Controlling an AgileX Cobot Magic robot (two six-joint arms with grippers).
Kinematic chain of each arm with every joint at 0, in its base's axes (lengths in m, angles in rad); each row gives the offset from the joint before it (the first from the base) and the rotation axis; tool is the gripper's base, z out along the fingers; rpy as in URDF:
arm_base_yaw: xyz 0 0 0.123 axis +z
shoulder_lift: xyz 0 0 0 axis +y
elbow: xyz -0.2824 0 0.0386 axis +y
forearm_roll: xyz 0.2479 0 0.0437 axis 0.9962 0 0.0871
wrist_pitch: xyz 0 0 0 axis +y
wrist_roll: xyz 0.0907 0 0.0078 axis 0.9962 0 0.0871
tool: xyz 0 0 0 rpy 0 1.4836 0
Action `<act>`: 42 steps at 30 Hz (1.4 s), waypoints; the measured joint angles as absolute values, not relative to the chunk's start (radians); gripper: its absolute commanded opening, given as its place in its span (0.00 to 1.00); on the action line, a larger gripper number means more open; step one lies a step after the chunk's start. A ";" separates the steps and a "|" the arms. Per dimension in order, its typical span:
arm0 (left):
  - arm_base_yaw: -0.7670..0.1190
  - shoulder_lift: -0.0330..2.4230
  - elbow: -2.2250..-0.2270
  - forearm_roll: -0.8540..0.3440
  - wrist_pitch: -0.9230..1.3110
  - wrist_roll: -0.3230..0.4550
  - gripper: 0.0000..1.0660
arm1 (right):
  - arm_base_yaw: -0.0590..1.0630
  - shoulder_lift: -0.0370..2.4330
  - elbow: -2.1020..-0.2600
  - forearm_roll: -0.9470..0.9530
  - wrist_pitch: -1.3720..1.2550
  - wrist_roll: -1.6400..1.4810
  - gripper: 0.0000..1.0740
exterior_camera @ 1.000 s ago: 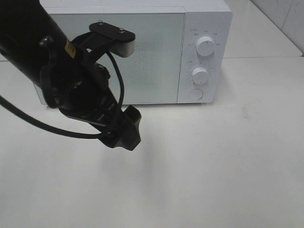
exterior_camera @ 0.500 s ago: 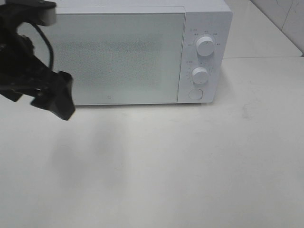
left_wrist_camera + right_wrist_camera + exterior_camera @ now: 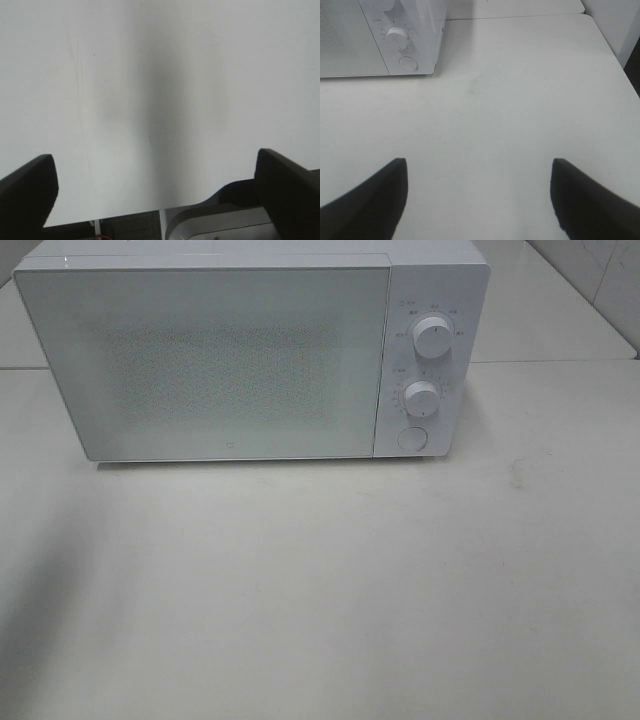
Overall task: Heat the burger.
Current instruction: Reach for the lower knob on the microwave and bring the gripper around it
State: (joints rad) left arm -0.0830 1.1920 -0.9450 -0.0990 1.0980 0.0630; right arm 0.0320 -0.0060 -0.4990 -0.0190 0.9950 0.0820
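The burger is out of view in every frame. A white microwave (image 3: pixel 250 350) stands at the back of the table with its door shut; two dials (image 3: pixel 432 337) and a round button (image 3: pixel 411 438) sit on its right panel. Neither arm shows in the exterior high view. In the left wrist view my left gripper (image 3: pixel 155 195) is open over bare white tabletop, nothing between its fingers (image 3: pixel 27 192). In the right wrist view my right gripper (image 3: pixel 479 200) is open and empty, well in front of the microwave's (image 3: pixel 380 35) control panel.
White tabletop (image 3: pixel 330 580) spreads in front of the microwave. A seam between table panels (image 3: pixel 560 361) runs right of the microwave. In the left wrist view a table edge (image 3: pixel 125 212) with a metal bracket shows below the left fingers.
The left arm, which stood in front of the microwave door a second ago, swung away to the left and out of the exterior high view. The microwave door stays shut.
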 measured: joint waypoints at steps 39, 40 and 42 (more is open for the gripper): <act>-0.066 0.234 -0.523 -0.153 1.077 0.063 0.94 | 0.032 -0.006 -0.499 -0.019 0.995 0.082 0.70; -0.066 0.234 -0.523 -0.153 1.077 0.063 0.94 | 0.032 -0.006 -0.499 -0.019 0.995 0.082 0.70; -0.066 0.150 -0.523 -0.154 1.074 0.063 0.94 | 0.032 -0.006 -0.499 -0.019 0.995 0.082 0.70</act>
